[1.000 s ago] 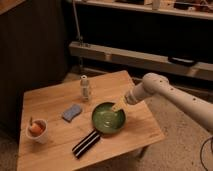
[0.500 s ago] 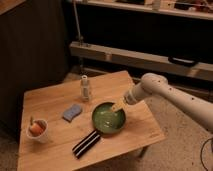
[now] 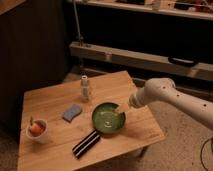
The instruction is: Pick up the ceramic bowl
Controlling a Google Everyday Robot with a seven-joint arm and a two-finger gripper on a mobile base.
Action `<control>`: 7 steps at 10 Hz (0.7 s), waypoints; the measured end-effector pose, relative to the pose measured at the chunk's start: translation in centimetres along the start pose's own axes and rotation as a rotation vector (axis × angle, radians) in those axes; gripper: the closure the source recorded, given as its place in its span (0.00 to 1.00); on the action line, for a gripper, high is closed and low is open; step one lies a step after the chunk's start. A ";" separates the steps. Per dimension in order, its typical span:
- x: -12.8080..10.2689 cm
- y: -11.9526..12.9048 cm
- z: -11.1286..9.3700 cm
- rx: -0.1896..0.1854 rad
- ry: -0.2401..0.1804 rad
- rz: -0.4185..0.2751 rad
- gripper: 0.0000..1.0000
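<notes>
The ceramic bowl is round, shallow and glossy green with a darker rim. It sits on the wooden table, right of centre near the front. My white arm comes in from the right, and my gripper reaches down over the bowl's right rim, its pale tips at or just inside the rim.
A small white cup holding something orange stands at the front left. A blue sponge lies left of the bowl. A small pale bottle stands behind it. A flat black bar with pale stripes lies at the bowl's front left. Dark shelving stands behind.
</notes>
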 end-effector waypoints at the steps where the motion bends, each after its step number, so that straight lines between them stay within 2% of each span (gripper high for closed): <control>1: 1.0 -0.6 -0.1 -0.013 0.018 0.034 0.20; 3: 2.8 -1.5 1.6 -0.072 0.062 0.102 0.20; 5: 3.5 -1.5 3.9 -0.121 0.103 0.123 0.20; 7: 3.6 -1.0 5.0 -0.137 0.129 0.119 0.20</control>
